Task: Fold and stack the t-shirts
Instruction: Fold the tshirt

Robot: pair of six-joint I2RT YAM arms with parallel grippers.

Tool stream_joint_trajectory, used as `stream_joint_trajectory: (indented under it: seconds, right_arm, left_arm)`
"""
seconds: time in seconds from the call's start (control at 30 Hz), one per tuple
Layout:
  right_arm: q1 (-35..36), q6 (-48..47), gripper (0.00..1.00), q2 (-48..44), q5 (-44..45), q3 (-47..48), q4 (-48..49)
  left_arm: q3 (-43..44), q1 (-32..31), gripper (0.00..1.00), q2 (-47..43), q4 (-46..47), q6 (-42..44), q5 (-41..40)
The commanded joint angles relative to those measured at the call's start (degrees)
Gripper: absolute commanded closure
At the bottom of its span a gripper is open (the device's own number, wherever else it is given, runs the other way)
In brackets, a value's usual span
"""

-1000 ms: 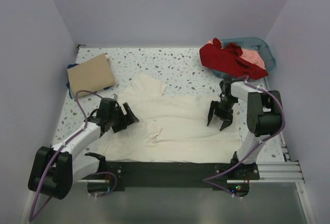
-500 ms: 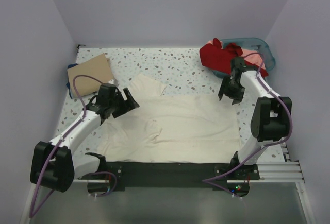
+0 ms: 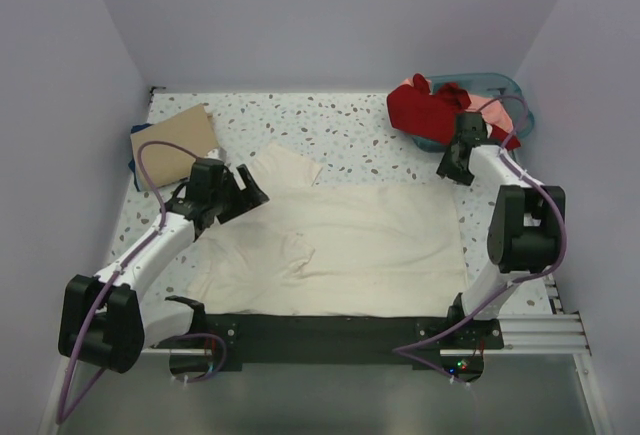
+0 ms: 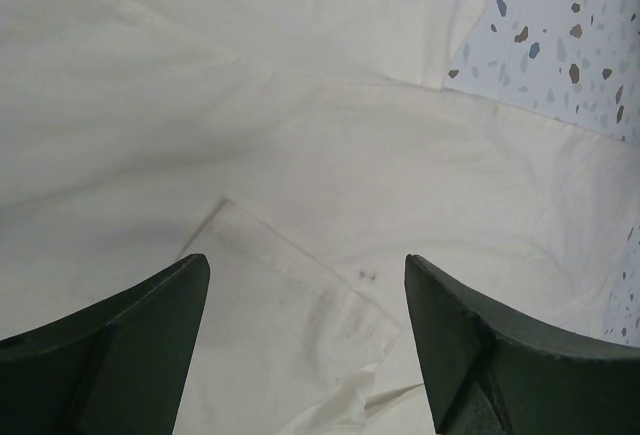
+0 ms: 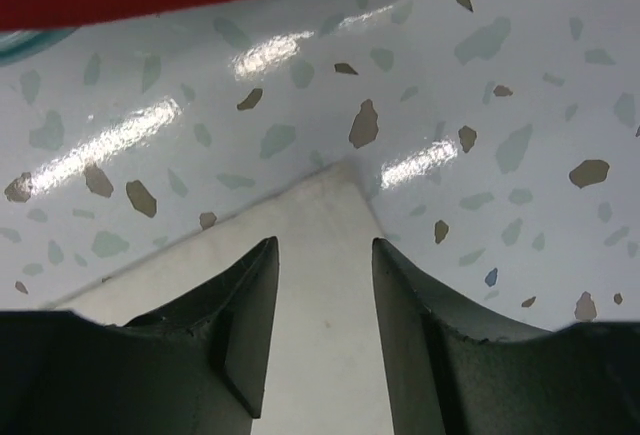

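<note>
Cream t-shirt (image 3: 350,240) is spread flat mid-table (image 3: 340,120). The left gripper (image 3: 245,195) is held above its left side, jaws spread wide. The right gripper (image 3: 450,167) is set at its far right corner, jaws partly spread astride the cloth. A red t-shirt (image 3: 425,110) is draped over the teal basket (image 3: 518,100).

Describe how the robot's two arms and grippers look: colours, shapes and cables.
Both the left arm and the right arm have white links between bulky black joints, bolted to a black base rail. A thin purple cable loops along each arm. The left gripper and right gripper are black, each with two matt, wedge-shaped fingers tapering to blunt tips. No markings are legible.
</note>
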Motion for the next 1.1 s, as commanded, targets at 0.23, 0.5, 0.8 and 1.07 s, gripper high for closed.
stream_joint_trajectory:
  seconds: [0.23,0.5,0.8,1.07]
  right_arm:
    - [-3.4,0.6,0.57,5.7,-1.1,1.1,5.2]
    - [-3.5,1.4,0.57,6.9,-3.0,0.2,5.6]
    - [-3.5,1.0,0.66,10.2,-4.2,1.7,4.6]
    - [-3.6,0.9,0.94,11.2,-5.6,2.4,3.4]
  left_arm:
    - [2.7,0.1,0.16,-1.8,1.6,0.9,-1.8]
    - [2.6,0.0,0.16,-1.6,1.8,1.0,-1.8]
    - [5.1,0.1,0.16,3.0,4.8,3.4,-2.9]
    - [23.6,1.1,0.20,20.1,5.5,13.1,-4.6]
